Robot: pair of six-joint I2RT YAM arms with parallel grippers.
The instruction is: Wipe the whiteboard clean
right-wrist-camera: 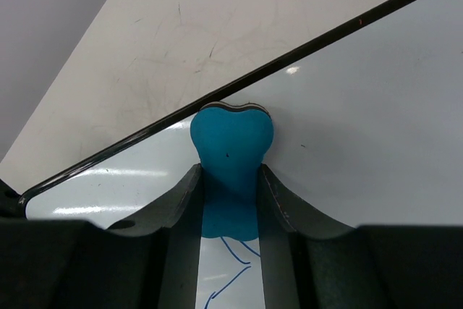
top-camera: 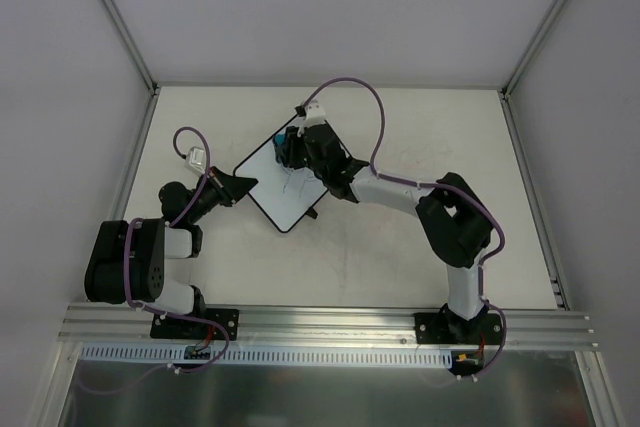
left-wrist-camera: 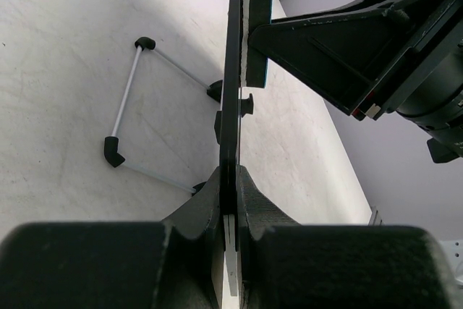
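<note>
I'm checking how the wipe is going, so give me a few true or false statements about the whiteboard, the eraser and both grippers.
1. The right gripper holds a blue eraser. True.
2. The left gripper is open and clear of the whiteboard. False: it is shut on the board's edge.
3. The whiteboard shows blue pen marks. True.
4. The eraser sits mid-board, far from any edge. False: its tip is right beside the black rim.
</note>
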